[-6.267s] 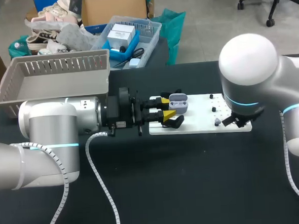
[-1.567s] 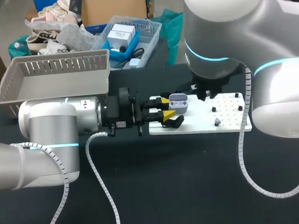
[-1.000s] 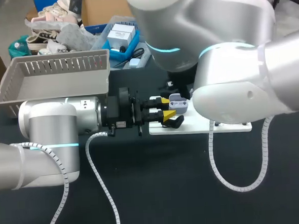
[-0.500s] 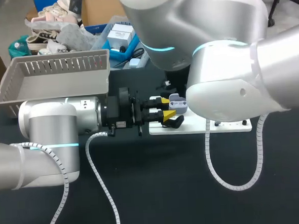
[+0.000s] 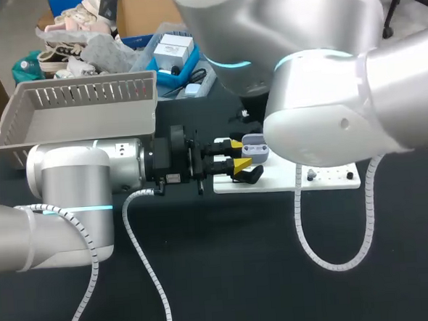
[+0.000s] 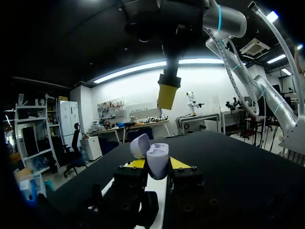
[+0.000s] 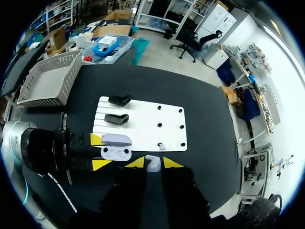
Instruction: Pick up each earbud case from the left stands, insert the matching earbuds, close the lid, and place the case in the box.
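My left gripper (image 5: 237, 159) lies level at the left end of the white board (image 5: 331, 176), shut on a lavender earbud case (image 5: 255, 151). In the left wrist view the case (image 6: 157, 161) stands between the yellow tips of that gripper (image 6: 157, 165) with its lid open. My right gripper (image 7: 153, 162) hangs above, shut on a pale earbud (image 7: 152, 164), a little to the side of the open case (image 7: 116, 152). Its yellow finger (image 6: 167, 96) shows over the case. A second earbud (image 7: 162, 146) sits on the board (image 7: 143, 121). In the head view the right arm hides its own gripper.
Two black stands (image 7: 119, 100) (image 7: 116, 118) sit on the board's left half, and small black pegs (image 7: 180, 110) dot its right half. A grey slatted basket (image 5: 80, 110) stands at the table's back left. The left arm's cable (image 5: 144, 259) trails over the black tabletop.
Over the earlier frames my right arm rose from the board's right end and swung left over the case. In the last second it shifted only slightly. My left arm kept still.
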### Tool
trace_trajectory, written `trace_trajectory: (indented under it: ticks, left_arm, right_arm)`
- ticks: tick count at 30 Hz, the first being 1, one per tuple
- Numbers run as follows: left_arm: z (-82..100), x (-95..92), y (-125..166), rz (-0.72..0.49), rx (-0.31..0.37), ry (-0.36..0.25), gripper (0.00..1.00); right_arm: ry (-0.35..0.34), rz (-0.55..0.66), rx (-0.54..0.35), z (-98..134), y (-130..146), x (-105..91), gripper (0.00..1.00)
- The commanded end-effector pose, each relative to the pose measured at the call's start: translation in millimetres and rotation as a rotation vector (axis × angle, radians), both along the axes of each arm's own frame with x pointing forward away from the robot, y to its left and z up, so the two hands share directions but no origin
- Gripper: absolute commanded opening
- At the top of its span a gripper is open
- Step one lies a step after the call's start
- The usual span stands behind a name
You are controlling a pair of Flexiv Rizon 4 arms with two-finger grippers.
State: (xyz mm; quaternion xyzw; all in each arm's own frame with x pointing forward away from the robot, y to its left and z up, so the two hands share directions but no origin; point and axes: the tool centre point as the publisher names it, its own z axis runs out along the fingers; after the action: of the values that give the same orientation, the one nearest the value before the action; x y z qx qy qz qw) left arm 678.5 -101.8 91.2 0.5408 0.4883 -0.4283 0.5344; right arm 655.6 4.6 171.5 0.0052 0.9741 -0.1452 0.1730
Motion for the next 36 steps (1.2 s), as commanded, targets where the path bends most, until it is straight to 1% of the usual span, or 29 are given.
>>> trace_trajectory:
  ticks: [1, 6, 7, 13, 18, 23, 30, 36]
  left_arm:
    - [-0.8, 0.6, -0.2, 0.000, -0.002, -0.001, 0.00]
    - [-0.8, 0.6, -0.2, 0.000, -0.002, -0.001, 0.00]
    - [-0.8, 0.6, -0.2, 0.000, -0.002, -0.001, 0.00]
    - [-0.8, 0.6, -0.2, 0.000, -0.002, -0.001, 0.00]
    - [-0.8, 0.6, -0.2, 0.000, -0.002, -0.001, 0.00]
    - [-0.8, 0.6, -0.2, 0.000, -0.002, -0.001, 0.00]
    - [-0.8, 0.6, -0.2, 0.000, -0.002, -0.001, 0.00]
    - [-0.8, 0.6, -0.2, 0.000, -0.002, -0.001, 0.00]
  right_arm:
    - [0.014, -0.022, -0.012, 7.7, 9.4, 0.5, 0.00]
    - [0.051, -0.040, 0.005, 4.5, 14.1, -2.0, 0.00]
    - [0.070, -0.048, 0.005, 1.5, 14.5, -1.4, 0.00]
    - [0.122, -0.035, -0.012, -2.9, 22.4, -1.4, 0.00]
    - [0.135, -0.007, -0.035, -6.5, 32.6, -0.7, 0.00]
    - [0.153, 0.008, -0.044, -9.4, 37.2, -1.5, 0.00]
    - [0.163, -0.004, -0.051, -12.8, 34.2, -3.2, 0.00]
    - [0.167, -0.019, -0.055, -21.2, 30.3, 2.1, 0.00]
